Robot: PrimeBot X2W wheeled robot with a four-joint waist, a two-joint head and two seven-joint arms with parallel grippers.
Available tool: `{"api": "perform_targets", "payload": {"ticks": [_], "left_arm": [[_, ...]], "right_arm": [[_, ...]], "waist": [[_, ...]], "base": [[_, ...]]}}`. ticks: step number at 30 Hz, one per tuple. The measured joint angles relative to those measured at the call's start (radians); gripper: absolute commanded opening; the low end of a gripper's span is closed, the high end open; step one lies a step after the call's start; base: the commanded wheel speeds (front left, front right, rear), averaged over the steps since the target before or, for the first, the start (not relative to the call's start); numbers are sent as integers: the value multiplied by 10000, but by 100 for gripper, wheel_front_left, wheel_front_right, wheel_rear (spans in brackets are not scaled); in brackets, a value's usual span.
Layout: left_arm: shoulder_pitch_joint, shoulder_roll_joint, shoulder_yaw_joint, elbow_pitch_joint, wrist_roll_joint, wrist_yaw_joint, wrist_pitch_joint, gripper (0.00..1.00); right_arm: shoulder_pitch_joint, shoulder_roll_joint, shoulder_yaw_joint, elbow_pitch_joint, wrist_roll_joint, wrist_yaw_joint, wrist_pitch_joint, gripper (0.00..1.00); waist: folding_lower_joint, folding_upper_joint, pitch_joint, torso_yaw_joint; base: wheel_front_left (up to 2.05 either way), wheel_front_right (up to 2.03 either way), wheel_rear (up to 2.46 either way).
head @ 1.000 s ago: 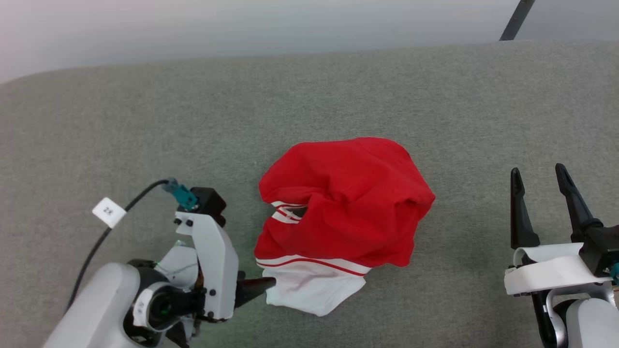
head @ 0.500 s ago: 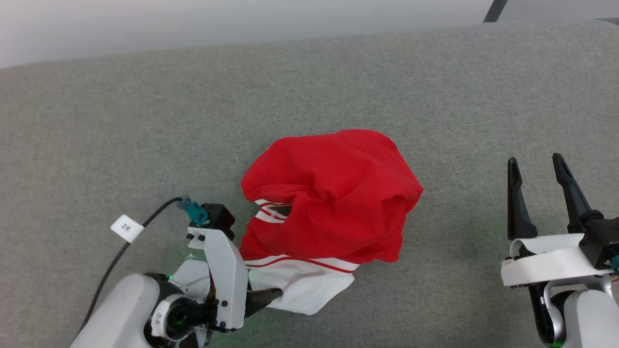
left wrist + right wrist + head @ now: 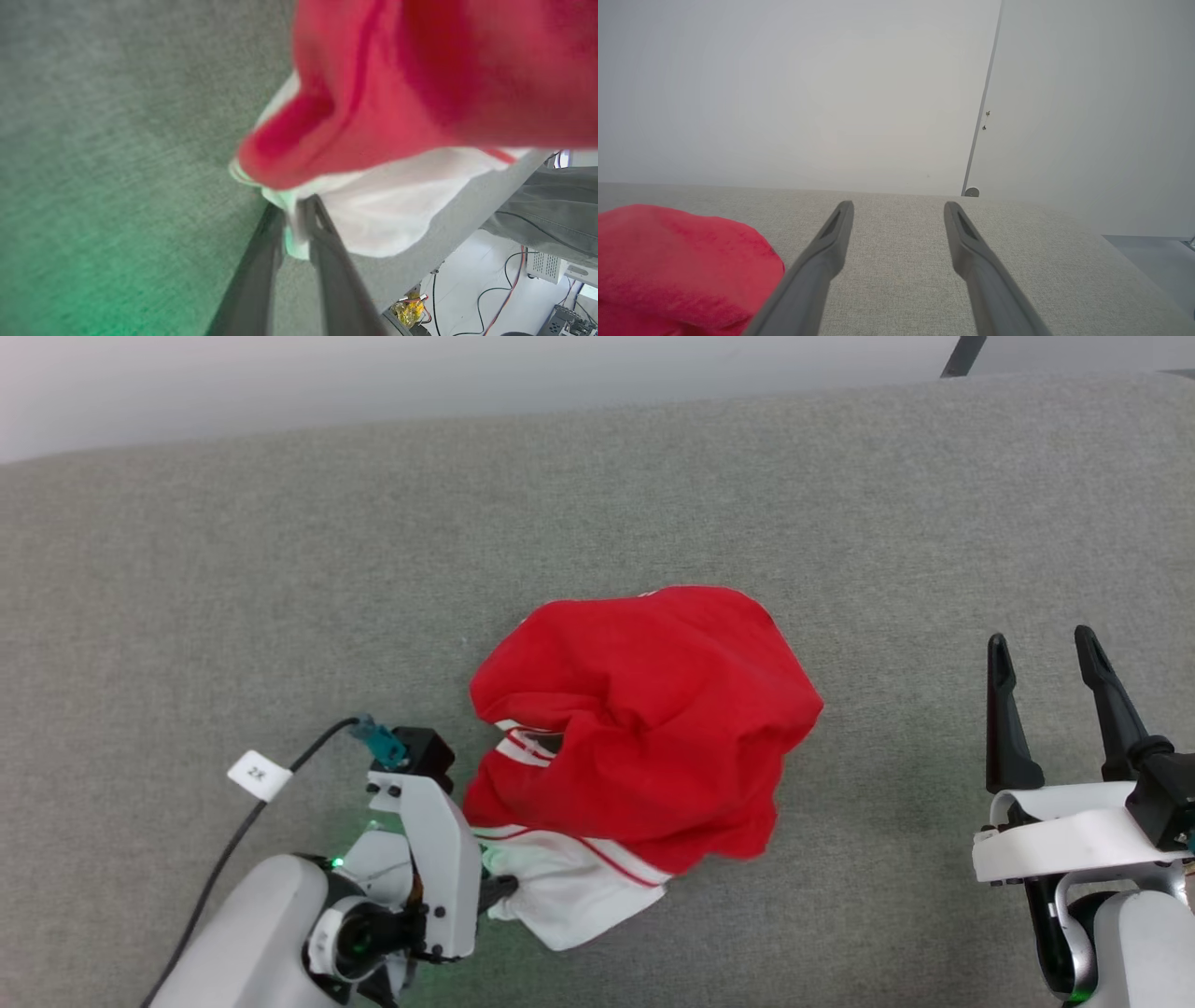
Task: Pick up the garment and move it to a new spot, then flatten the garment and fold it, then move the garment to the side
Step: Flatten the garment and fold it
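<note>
The garment [image 3: 644, 719] lies crumpled in a red heap on the grey fabric surface [image 3: 280, 569], a little near of the middle, with its white sleeve [image 3: 569, 905] and striped trim spilling out at the near left edge. The left gripper [image 3: 504, 889] reaches in from the near left. In the left wrist view its two dark fingers are pressed together on a fold of that white sleeve, pinching the cloth between them low against the surface. The right gripper [image 3: 1040, 637] hovers at the near right, well apart from the garment, fingers pointing far and spread wide with nothing between them. A black cable [image 3: 224, 859] with a white tag [image 3: 260, 775] runs along the left arm.
</note>
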Motion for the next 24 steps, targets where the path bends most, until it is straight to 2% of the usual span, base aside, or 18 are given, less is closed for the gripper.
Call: {"api": "perform_targets", "payload": {"ticks": [4, 11, 24], "left_arm": [[-96, -88, -104, 270, 2, -276, -151, 0], [-106, 48, 17, 159, -159, -439, -226, 0], [-173, 1774, 1298, -1290, -431, 203, 230, 0]], "right_arm": [[51, 0, -77, 2, -8, 0, 0, 100], [225, 2, -144, 38, -140, 0, 0, 100], [476, 2, -194, 59, -337, 0, 0, 100]], "waist": [[0, 0, -92, 129], [0, 0, -315, 429], [0, 0, -740, 932]], "base": [[0, 0, 0], [0, 0, 0], [0, 0, 0]]}}
